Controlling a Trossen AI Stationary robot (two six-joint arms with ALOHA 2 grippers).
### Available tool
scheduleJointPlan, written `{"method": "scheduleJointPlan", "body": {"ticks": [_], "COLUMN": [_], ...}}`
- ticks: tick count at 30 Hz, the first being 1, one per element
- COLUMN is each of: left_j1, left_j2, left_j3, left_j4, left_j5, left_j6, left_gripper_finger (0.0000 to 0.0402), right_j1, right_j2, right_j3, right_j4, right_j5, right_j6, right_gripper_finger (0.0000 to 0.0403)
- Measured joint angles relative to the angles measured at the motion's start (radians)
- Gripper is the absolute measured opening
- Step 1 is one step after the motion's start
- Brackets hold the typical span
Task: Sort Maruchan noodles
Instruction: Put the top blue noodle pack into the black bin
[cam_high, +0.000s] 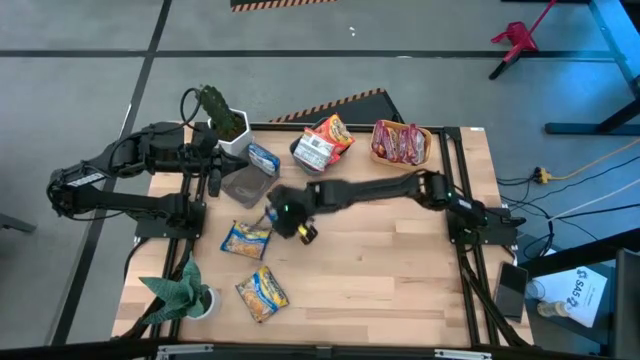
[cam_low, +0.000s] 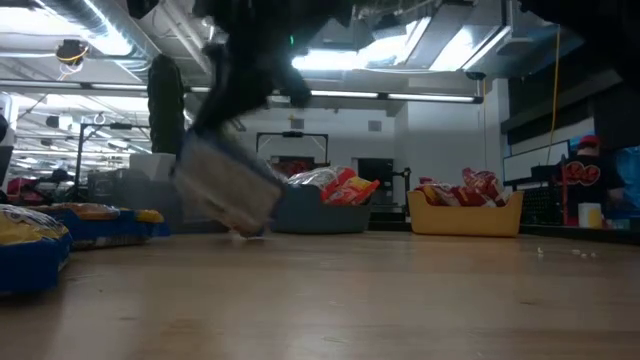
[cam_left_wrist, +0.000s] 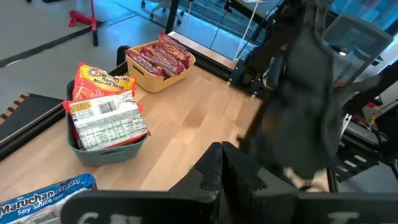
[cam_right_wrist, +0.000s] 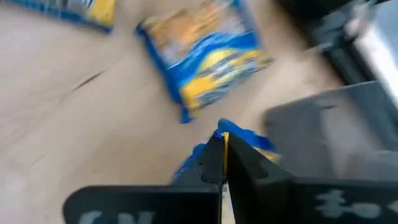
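Above mid-table (cam_high: 400, 270), right claw (cam_right_wrist: 222, 163) pinches a blue-and-yellow noodle packet (cam_right_wrist: 239, 138) by its edge.

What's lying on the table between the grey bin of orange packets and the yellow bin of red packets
Nothing: in the high view the tabletop between the grey bin and the yellow bin is bare wood, and the left wrist view shows the same gap.

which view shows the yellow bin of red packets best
The left wrist view: the yellow bin sits unobstructed with its red packets laid out clearly. The high view shows it small at the table's far edge. The low view shows its front wall and the packets' tops. The right wrist view misses it.
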Motion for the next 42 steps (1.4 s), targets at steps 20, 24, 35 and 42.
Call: {"method": "scheduleJointPlan", "body": {"ticks": [20,24,35,42], "left_j1": [0.0,0.0,0.0,0.0], "left_j2": [0.0,0.0,-0.001,-0.001], "left_j3": [0.001,0.001,0.001,0.001], "left_j4": [0.003,0.003,0.004,0.004], "left_j5": [-0.028,-0.051,-0.067,-0.101], "left_j6": [0.0,0.0,-0.001,-0.007], "left_gripper_finger": [0.0,0.0,0.0,0.0], "right_j1": [-0.28,-0.289,-0.317,-0.353], "right_j2": [0.0,0.006,0.119,0.142], "right_j3": [0.281,0.283,0.282,0.285], "right_j4": [0.201,0.24,0.325,0.314], "right_j5": [-0.311,-0.331,-0.353,-0.354], "right_j6": [0.115,0.13,0.207,0.224], "right_gripper_finger": [0.0,0.0,0.0,0.0]}}
